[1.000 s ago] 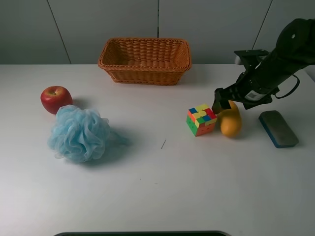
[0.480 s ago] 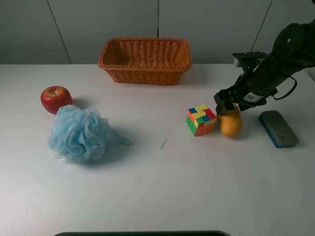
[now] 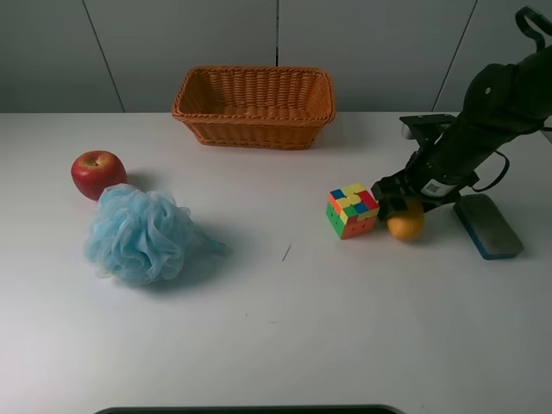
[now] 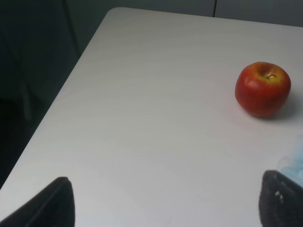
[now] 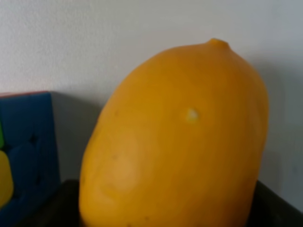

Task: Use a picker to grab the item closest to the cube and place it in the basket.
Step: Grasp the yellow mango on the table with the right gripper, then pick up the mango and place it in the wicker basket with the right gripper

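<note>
The multicoloured cube (image 3: 353, 210) sits right of the table's middle. A yellow-orange mango-like fruit (image 3: 405, 226) lies right beside it, the closest item. My right gripper (image 3: 398, 207) is lowered over the fruit's far end, its dark fingers straddling it. In the right wrist view the fruit (image 5: 175, 142) fills the frame, with the cube's blue face (image 5: 26, 151) beside it and dark fingers at both lower corners; the jaws have closed on the fruit. The wicker basket (image 3: 254, 129) stands at the back centre. My left gripper (image 4: 165, 208) is open and empty, out of the exterior view.
A red apple (image 3: 97, 172) lies at the far left, also in the left wrist view (image 4: 262, 89). A light blue bath pouf (image 3: 138, 235) sits just in front of it. A dark blue eraser block (image 3: 488, 225) lies right of the fruit, near the right arm.
My right gripper has come down and slightly nearer over the fruit, now covering its far end. The fruit, the cube and everything else have stayed put.
</note>
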Tool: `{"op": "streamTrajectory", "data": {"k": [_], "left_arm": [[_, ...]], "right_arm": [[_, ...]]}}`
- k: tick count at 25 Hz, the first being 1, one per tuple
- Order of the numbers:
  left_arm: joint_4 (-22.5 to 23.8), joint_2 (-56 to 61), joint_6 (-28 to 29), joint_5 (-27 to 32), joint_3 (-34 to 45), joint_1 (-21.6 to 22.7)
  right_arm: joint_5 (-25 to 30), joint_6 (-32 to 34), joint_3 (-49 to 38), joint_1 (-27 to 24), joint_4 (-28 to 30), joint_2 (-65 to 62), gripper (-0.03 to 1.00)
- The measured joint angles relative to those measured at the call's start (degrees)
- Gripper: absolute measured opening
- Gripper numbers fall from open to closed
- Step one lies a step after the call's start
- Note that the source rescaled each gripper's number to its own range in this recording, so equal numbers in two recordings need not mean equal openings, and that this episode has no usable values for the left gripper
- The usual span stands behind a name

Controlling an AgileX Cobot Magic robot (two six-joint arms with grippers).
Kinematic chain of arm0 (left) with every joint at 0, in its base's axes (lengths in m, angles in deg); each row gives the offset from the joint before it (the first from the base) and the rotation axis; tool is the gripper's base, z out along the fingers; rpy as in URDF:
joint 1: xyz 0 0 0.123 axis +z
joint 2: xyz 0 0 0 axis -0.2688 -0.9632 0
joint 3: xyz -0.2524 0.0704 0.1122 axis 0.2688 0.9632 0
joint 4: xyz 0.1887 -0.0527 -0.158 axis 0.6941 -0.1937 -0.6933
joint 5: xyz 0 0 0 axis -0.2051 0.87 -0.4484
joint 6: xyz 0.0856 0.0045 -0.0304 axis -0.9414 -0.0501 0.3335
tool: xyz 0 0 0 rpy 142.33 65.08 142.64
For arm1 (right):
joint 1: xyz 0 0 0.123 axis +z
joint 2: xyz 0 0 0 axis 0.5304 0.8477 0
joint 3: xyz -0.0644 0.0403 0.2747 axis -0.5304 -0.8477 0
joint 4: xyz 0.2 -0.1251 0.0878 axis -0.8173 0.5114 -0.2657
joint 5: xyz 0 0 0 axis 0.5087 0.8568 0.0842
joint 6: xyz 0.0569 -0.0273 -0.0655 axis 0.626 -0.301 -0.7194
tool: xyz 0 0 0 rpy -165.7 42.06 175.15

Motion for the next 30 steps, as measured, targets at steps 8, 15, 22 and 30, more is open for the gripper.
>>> {"op": "streamTrajectory", "data": {"k": [8, 15, 22, 30], "left_arm": [[0.0, 0.0, 0.0, 0.0, 0.0, 0.0], [0.0, 0.0, 0.0, 0.0, 0.0, 0.0], [0.0, 0.0, 0.0, 0.0, 0.0, 0.0], [0.0, 0.0, 0.0, 0.0, 0.0, 0.0]], "right_arm": [[0.0, -0.1, 0.0, 0.1, 0.0, 0.0, 0.0], [0.0, -0.2, 0.0, 0.1, 0.0, -0.1, 0.0], [4.1, -0.2, 6.3, 0.1, 0.0, -8.9, 0.0], [7.9, -0.4, 24.8, 0.2, 0.0, -14.2, 0.0]]}}
